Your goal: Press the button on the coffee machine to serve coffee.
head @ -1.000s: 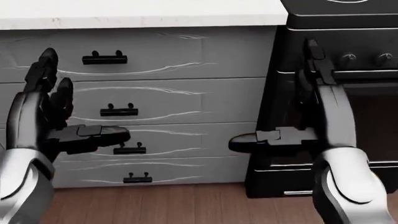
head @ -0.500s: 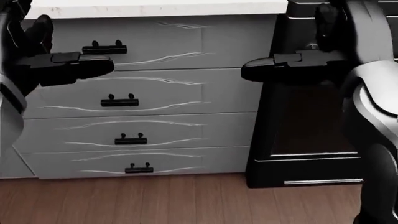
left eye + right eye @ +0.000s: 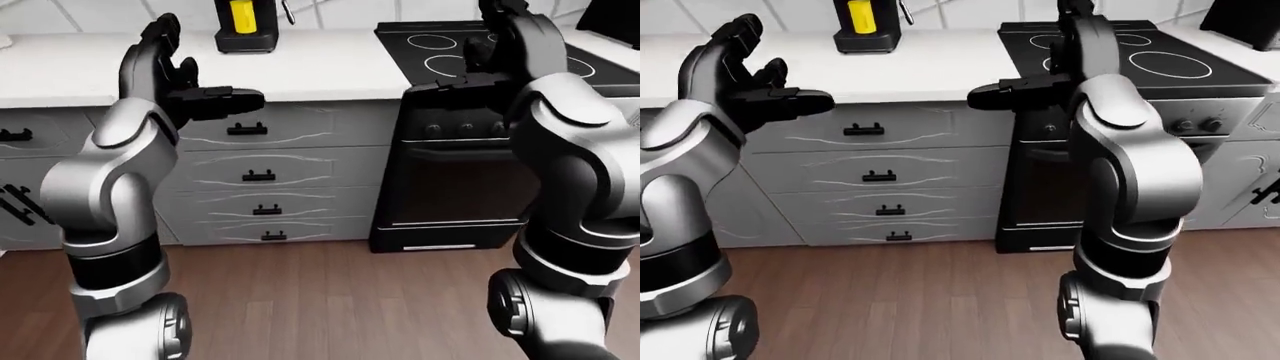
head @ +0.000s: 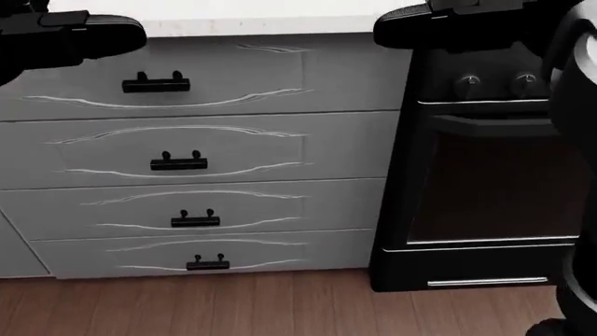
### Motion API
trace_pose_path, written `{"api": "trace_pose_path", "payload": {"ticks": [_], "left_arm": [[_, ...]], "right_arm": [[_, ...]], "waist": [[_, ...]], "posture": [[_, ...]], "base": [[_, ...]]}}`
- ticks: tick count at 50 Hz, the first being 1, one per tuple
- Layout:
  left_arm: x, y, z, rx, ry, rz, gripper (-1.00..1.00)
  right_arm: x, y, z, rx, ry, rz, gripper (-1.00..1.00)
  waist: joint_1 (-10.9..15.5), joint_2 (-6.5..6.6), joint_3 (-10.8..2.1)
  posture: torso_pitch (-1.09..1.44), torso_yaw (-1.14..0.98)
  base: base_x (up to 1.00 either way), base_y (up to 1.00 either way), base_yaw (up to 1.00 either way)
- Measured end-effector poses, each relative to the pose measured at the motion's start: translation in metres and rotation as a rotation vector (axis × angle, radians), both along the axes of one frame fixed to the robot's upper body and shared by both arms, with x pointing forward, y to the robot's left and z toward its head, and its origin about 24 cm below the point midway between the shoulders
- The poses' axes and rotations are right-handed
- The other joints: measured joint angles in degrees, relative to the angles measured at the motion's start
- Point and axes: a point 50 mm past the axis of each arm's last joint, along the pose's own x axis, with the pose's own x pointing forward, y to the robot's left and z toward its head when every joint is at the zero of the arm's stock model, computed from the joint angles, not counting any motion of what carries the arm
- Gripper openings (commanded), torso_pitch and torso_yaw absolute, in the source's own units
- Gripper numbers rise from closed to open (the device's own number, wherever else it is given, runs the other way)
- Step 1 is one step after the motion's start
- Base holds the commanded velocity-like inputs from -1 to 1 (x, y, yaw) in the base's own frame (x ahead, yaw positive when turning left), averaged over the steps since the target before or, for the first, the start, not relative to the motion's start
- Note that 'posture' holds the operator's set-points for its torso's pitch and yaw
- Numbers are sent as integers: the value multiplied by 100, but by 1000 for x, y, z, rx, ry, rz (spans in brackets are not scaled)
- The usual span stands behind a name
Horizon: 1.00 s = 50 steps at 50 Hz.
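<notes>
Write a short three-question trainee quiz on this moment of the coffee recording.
1. True or false: the left hand is closed on a drawer handle.
2. The coffee machine stands on the: A) stove B) white counter C) floor.
3. How many drawers are stacked in the unit beside the black stove?

Key: 1 false, both it and the right hand are open and raised, holding nothing; 2 B; 3 four.

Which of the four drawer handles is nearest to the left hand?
The top drawer handle, just right of and below the left hand; the other three sit lower.
</notes>
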Motion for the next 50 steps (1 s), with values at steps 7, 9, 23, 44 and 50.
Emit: {"api": "trace_pose_path", "payload": {"ticks": [7,9,23,44,50], "left_arm": [[-1,4,6,-2,-33,12,100],[-1,0,7,-1,-33,0,100],[-2,10,6,-15,-11,41,100],[-1,14,-2,-19,-2,31,100],[17,11,-13,-14,19,18,100]], "right_arm": [[-4,-5,8,2,-36,-15,100],[-5,-7,9,4,-41,-25,100],[-4,1,11,-7,-27,19,100],[7,3,-3,-5,9,5,100],[9,-1,4,0,-12,-1,100]], "waist": [[-21,43,-54],[-54,92,-34],[57,53,16],[-3,378,38],[9,63,20]], "posture": [[0,0],[0,0],[0,0],[0,0],[0,0]], "base": [[8,0,0],[10,0,0],[11,0,0],[11,0,0],[11,0,0]]}}
